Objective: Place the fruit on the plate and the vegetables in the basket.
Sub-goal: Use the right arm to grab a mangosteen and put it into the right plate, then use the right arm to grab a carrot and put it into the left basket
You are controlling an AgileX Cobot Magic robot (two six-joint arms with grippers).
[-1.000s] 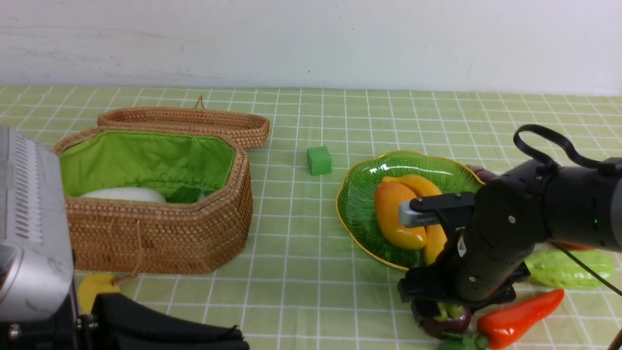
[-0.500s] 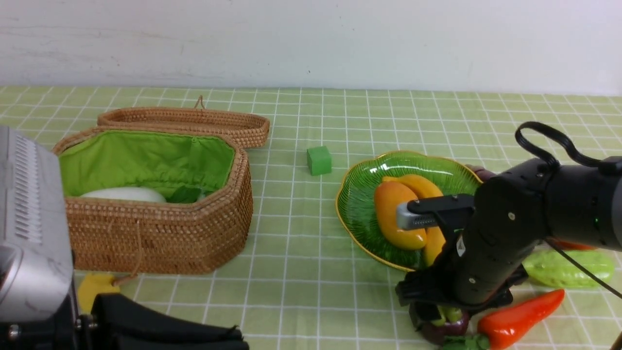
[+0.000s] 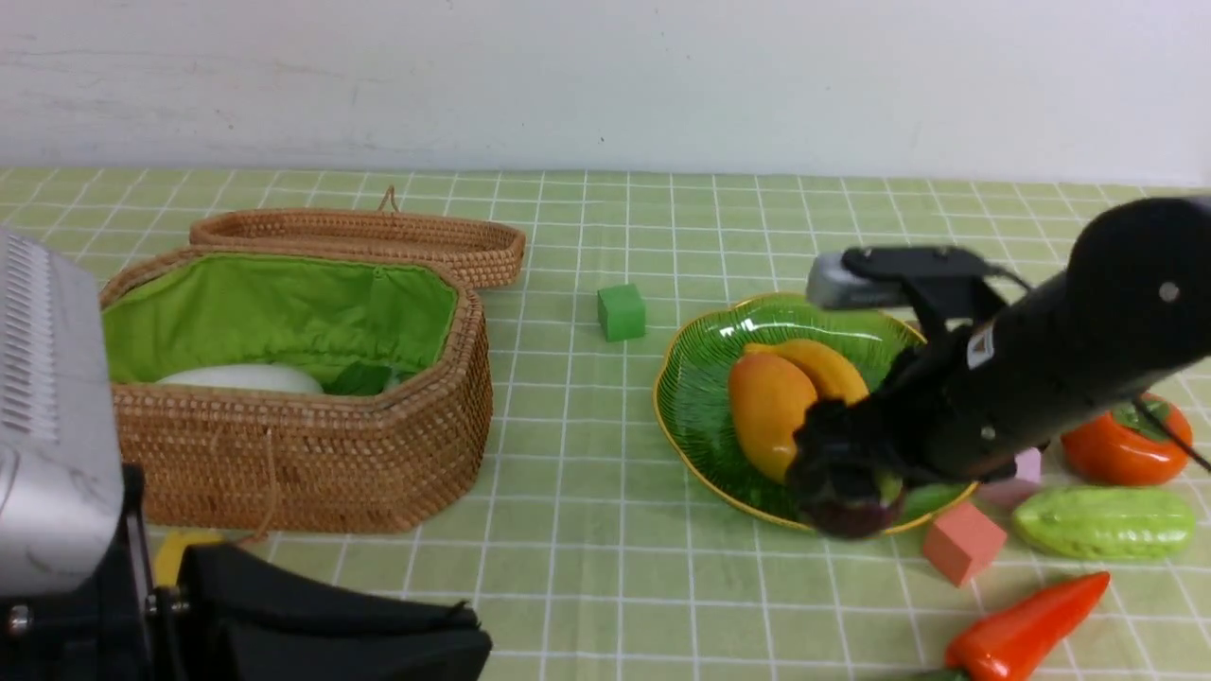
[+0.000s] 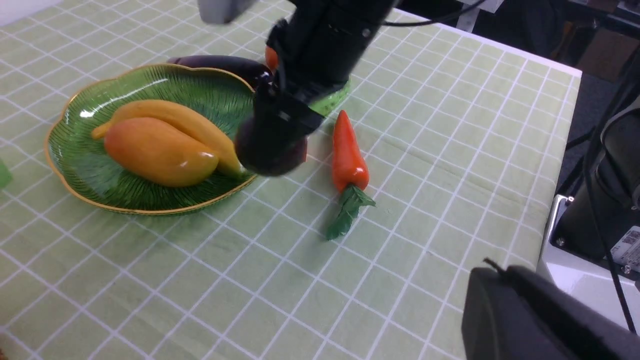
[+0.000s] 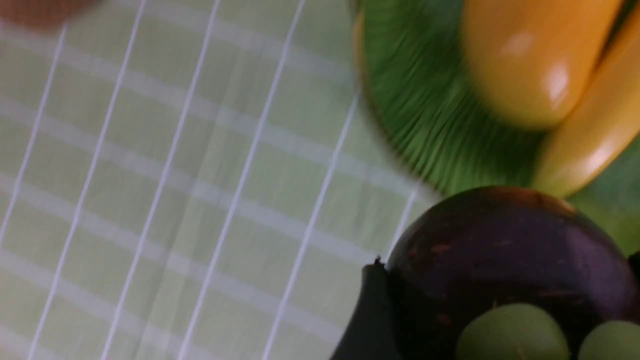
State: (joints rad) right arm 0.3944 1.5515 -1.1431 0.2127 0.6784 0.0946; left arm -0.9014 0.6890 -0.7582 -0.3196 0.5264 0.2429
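My right gripper (image 3: 845, 487) is shut on the dark-purple mangosteen (image 3: 849, 515), holding it in the air over the near rim of the green plate (image 3: 698, 378). The mango (image 3: 766, 411) and the banana (image 3: 825, 364) lie on the plate. The right wrist view shows the mangosteen (image 5: 500, 245) between the jaws, green sepals toward the camera. The persimmon (image 3: 1121, 445), cucumber (image 3: 1102, 522) and chili (image 3: 1026, 629) lie on the cloth at the right. The eggplant (image 4: 220, 65) lies behind the plate. The radish (image 3: 241, 380) is in the open basket (image 3: 312, 454). My left gripper (image 4: 495, 272) is shut and empty, near the table's front.
A green cube (image 3: 621, 312) stands between basket and plate. A salmon cube (image 3: 963, 542) and a pale pink cube (image 3: 1017, 473) sit near the plate's right rim. A yellow cube (image 3: 175, 558) lies in front of the basket. The table edge (image 4: 560, 165) runs well beyond the chili.
The right gripper has lifted the mangosteen off the cloth beside the chili and carried it up and back over the plate's near rim. The left arm has stayed put.
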